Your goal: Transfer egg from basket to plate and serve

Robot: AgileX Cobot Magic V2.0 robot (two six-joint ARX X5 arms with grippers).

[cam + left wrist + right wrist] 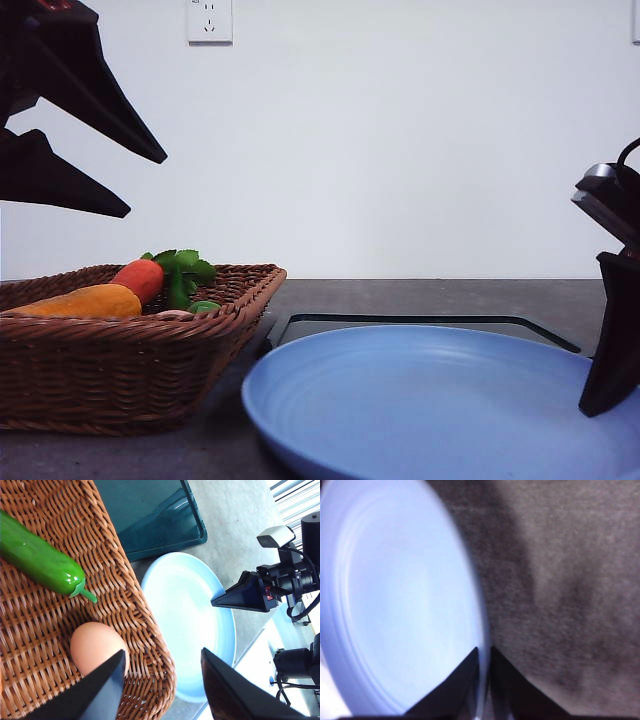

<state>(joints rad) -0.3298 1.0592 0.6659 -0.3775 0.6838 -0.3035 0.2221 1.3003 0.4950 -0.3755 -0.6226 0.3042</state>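
Egg: is lying on the woven floor of the basket, close to the corner nearest the plate, with a green cucumber-like toy resting near it; it is not being touched by anything.

Basket: is sitting on the dark tabletop just beside the plate; in the front view it is also holding an orange-and-red carrot toy with green leaves.

Plate: is standing bare, with no egg on it; a black tray is lying behind it.

Left gripper: is hanging above the basket corner with its two dark fingers spread wide, one finger overlapping the egg in the wrist view, the other over the plate edge; it is gripping nothing.

Right gripper: is sitting at the plate's far rim with its fingers drawn nearly together around the rim's thin edge; it appears to be pinching the plate, though contact is hard to confirm through the blur.

Progress: the task is standing at its opening stage, judging by the egg's place.

Remaining: the egg is waiting to be grasped, lifted over the rim, set on the plate, and the plate served.
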